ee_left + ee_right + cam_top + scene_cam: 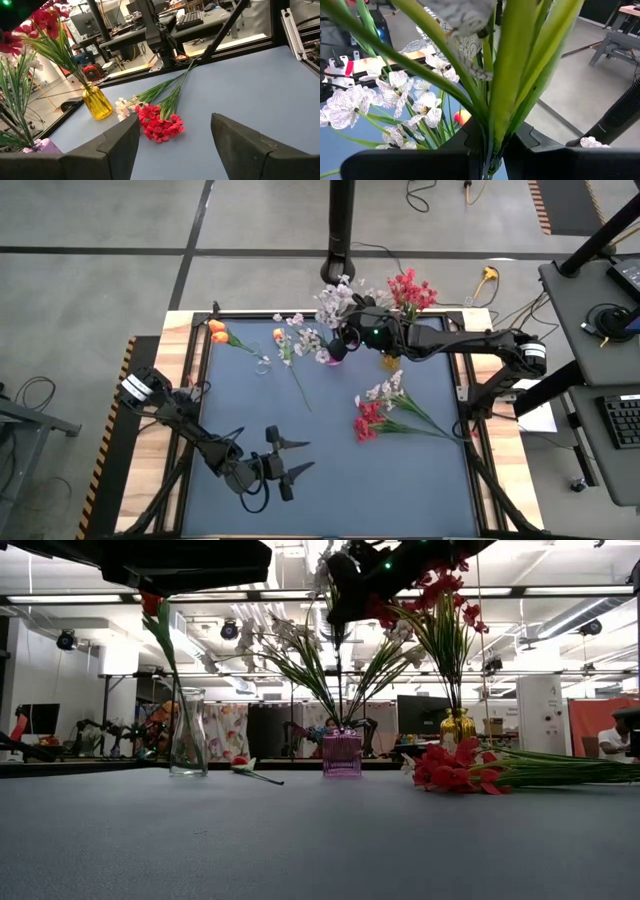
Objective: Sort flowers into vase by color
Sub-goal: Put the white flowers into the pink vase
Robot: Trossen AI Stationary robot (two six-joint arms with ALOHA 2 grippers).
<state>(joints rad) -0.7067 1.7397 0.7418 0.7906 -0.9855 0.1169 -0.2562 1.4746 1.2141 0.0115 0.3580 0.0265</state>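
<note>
The right tool is clenched on a white blossom spray above the pink vase. The left tool hangs released over the near desk. Red flowers lie on the desk; others stand in the yellow vase

I'm working in a robotics lab: ceiling strip lights, desks with monitors, a keyboard, cables across concrete floor.
</note>
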